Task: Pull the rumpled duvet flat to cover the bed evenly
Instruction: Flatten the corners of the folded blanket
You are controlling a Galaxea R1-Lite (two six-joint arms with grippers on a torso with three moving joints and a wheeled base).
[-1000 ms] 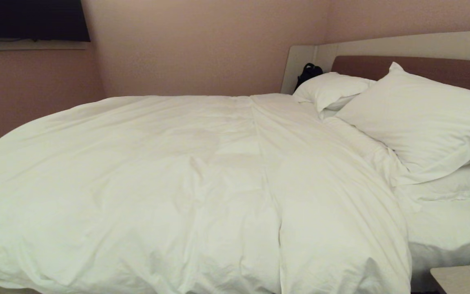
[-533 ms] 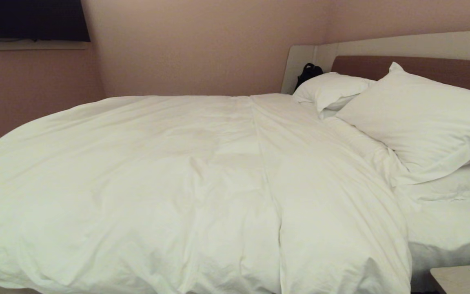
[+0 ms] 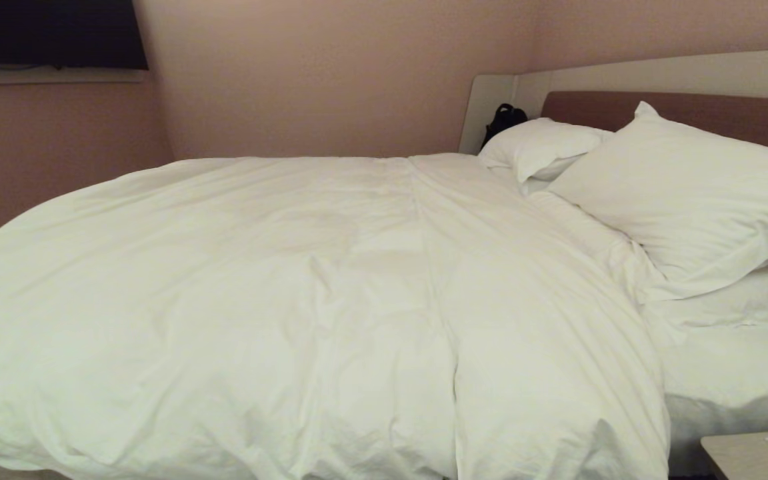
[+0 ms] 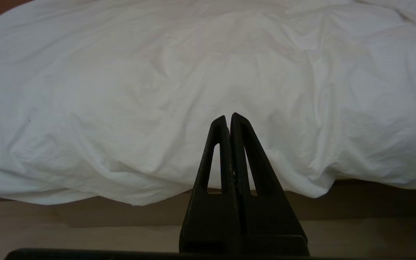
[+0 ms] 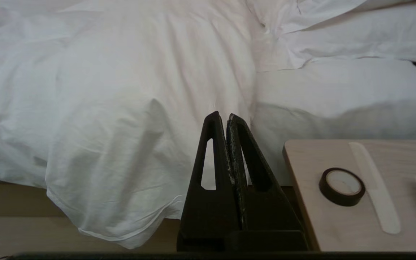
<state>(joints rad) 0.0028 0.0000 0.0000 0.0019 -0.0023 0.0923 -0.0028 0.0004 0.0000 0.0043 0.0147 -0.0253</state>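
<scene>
Nothing has moved since the earlier frame; you see the same scene. Nearest you, the left gripper (image 4: 228, 117) and right gripper (image 5: 223, 115) hang short of the bed's side, fingers pressed together, holding nothing. By the look of it, the pulling has not begun or is mostly done: the duvet (image 3: 304, 300) spreads from 9 o'clock to about 4 o'clock, wrinkled, leaving bare sheet (image 3: 731, 373) at 4 o'clock on the bed (image 3: 657, 73). Farther off, pillows (image 3: 684, 200) sit at 2 o'clock. The foot end at 9 o'clock is cut off, and the dark thing (image 3: 503, 120) at 1 o'clock is unclear.
</scene>
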